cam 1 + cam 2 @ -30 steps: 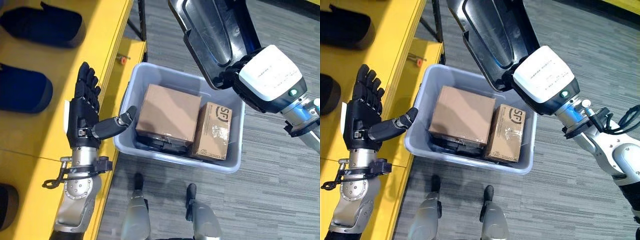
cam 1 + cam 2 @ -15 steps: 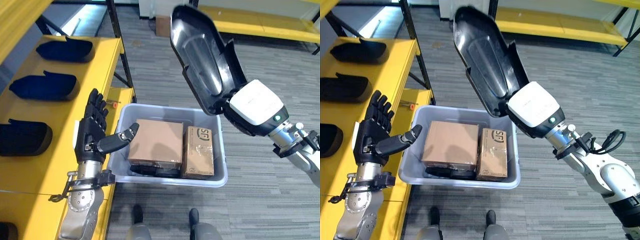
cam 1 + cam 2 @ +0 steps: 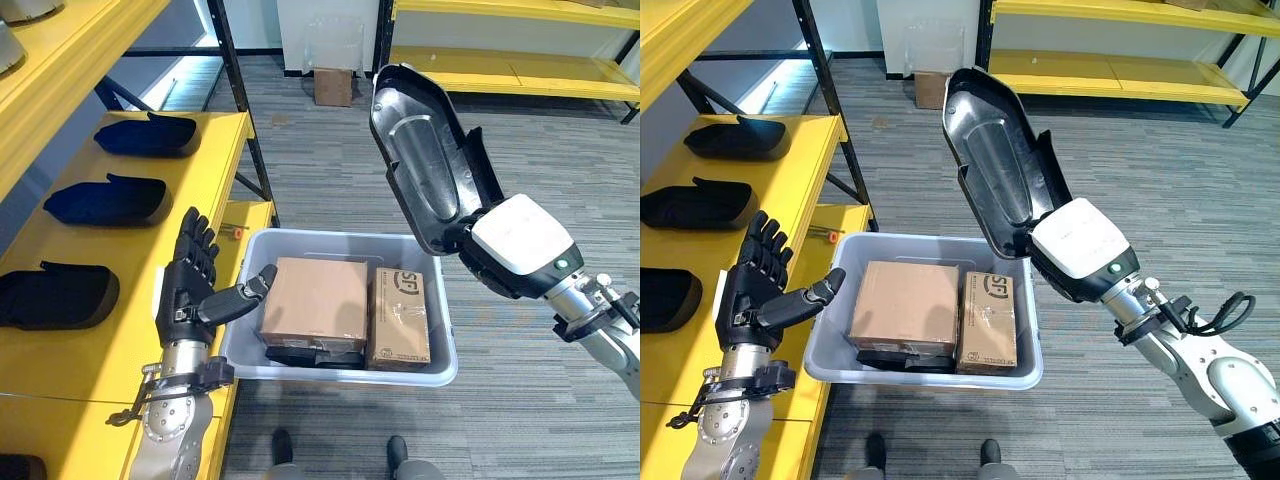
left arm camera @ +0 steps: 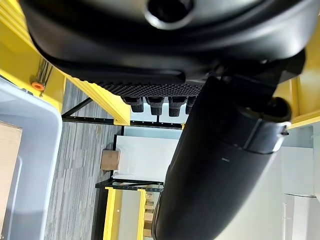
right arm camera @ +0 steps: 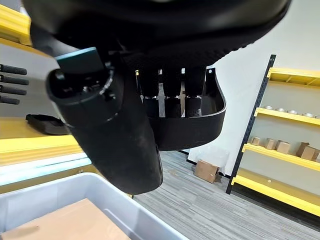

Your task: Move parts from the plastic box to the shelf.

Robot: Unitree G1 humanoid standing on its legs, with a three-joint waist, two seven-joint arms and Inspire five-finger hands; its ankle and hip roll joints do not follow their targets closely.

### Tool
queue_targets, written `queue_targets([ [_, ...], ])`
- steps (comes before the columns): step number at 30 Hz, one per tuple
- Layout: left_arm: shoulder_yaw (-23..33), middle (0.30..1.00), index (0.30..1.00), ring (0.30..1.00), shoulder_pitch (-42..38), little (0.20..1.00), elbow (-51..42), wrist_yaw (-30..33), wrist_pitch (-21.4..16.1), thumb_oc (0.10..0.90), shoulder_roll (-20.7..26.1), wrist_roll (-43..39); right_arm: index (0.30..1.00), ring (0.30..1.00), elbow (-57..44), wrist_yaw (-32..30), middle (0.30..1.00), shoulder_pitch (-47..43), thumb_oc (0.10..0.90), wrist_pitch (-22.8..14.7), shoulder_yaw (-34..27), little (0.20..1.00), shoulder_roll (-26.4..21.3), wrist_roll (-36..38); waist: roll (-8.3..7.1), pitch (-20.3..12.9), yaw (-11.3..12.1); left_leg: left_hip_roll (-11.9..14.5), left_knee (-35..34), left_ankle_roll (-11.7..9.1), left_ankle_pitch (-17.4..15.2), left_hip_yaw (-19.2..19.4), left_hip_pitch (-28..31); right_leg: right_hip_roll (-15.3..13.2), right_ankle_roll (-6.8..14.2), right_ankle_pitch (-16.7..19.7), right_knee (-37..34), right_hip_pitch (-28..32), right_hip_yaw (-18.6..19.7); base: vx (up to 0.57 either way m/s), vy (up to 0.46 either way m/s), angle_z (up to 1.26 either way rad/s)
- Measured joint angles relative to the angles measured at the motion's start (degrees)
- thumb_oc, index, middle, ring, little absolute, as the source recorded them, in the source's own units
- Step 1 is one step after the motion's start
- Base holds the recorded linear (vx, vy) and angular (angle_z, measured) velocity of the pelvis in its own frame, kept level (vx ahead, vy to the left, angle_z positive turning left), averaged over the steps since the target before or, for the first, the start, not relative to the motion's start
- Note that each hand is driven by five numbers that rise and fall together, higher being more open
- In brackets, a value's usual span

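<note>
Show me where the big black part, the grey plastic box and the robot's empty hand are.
black part (image 3: 425, 170), left eye view, its hollow inner face.
plastic box (image 3: 345, 374), left eye view, near rim.
left hand (image 3: 185, 290), left eye view, palm.

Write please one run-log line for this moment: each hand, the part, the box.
right hand: shut on black part, raised above plastic box | left hand: open, fingers straight, beside box | box: two cartons inside | shelf: four dark parts

I saw open floor between shelf and part. Black parts took the shelf's rear; its front edge lay bare. Cartons filled the box.
</note>
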Motion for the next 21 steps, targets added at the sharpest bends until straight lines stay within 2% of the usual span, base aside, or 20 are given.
queue_targets([
  [15, -1.50, 1.000, 1.000, 1.000, -0.21, 1.000, 0.08, 0.36, 0.02, 0.900, 0.02, 0.03, 0.300, 0.300, 0.12, -0.01, 0.300, -0.43, 0.400, 0.24, 0.38, 0.300, 0.00, -0.02, -0.01, 0.00, 0.00, 0.04, 0.19, 0.05, -0.03, 0.16, 0.10, 0.04, 0.04, -0.14, 0.55, -0.27, 0.29, -0.01, -0.023, 0.00],
  [21, -1.41, 1.000, 1.000, 1.000, 0.01, 1.000, 1.67, 1.36, 0.02, 0.900, 0.00, 0.03, 0.300, 0.300, 0.46, 0.00, 0.300, -1.06, 0.400, 0.17, 1.21, 0.300, 0.00, 0.06, -0.01, 0.00, 0.33, 1.29, 0.91, 0.08, -0.03, -0.05, 0.18, 1.20, -0.59, -1.23, 2.84, -0.95, 0.24, -0.06, -0.110, -0.01],
])
